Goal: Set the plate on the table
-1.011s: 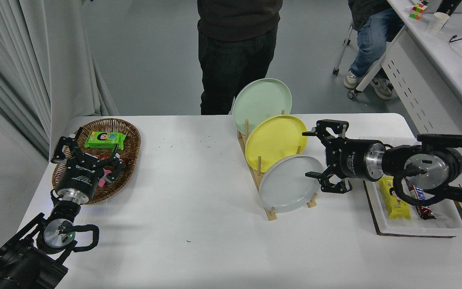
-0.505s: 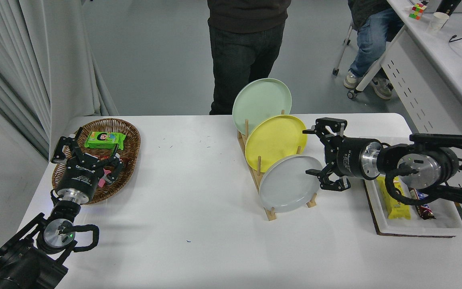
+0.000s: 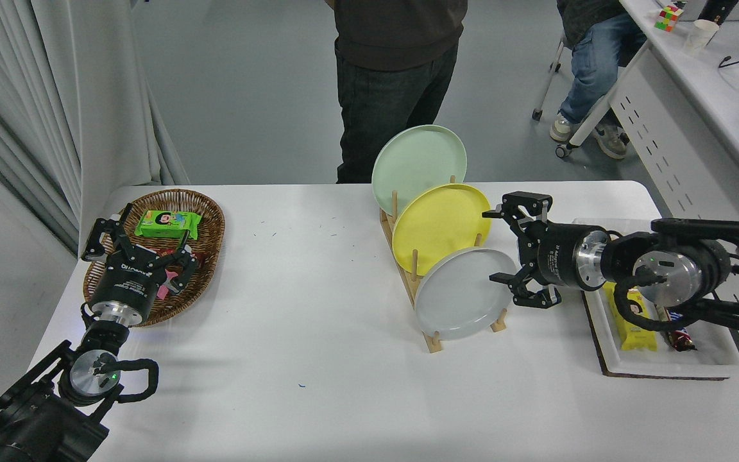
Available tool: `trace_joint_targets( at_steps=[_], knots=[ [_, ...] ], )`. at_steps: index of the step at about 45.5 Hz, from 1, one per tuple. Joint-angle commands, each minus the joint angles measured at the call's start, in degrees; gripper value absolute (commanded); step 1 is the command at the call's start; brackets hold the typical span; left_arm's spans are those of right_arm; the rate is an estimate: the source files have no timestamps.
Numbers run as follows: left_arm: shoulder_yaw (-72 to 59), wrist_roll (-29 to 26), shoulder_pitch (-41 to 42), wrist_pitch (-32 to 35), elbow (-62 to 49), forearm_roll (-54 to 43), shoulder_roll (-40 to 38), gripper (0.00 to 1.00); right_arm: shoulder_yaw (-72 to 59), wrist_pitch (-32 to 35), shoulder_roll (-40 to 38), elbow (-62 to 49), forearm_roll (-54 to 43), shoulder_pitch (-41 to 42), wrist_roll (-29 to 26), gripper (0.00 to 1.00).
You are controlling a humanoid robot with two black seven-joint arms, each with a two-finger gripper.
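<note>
We are reaching our right gripper, fingers spread wide, toward the grey plate leaning in the wooden rack. Next we need to pinch its rim, then lift it onto the table.

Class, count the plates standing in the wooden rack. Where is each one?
3. The pale green plate stands farthest back, the yellow plate in the middle, the light grey plate nearest the camera. None seems hidden.

Centre right: my right gripper, jaws spread, beside the grey plate standing in the rack; left gripper lower left, over the basket.
</note>
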Motion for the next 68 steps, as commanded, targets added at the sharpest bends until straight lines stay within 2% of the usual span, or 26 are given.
trace_joint_targets(
  at_steps=[1,17,28,49,54,68],
  knots=[
    [0.0,-0.01,0.0,0.0,0.0,0.04,0.0,0.98,0.75,0.28,0.94,-0.46,-3.67,-2.4,0.14,1.0],
    [0.0,-0.01,0.0,0.0,0.0,-0.05,0.0,0.98,5.67,0.63,1.29,-1.78,-5.96,-6.09,0.23,1.0],
    [0.0,-0.01,0.0,0.0,0.0,0.04,0.0,0.98,11.04,2.65,4.63,-7.58,-13.17,-9.43,0.23,1.0],
    [0.0,-0.01,0.0,0.0,0.0,0.04,0.0,0.98,10.42,1.42,6.83,-7.67,-12.38,-9.79,0.06,0.99],
    [0.0,-0.01,0.0,0.0,0.0,0.04,0.0,0.98,10.42,-0.6,6.48,-7.32,-12.21,-9.7,-0.03,0.99],
    [0.0,-0.01,0.0,0.0,0.0,-0.05,0.0,0.98,10.51,-2.97,5.78,-7.14,-7.02,-8.91,-0.65,0.97]
  ],
)
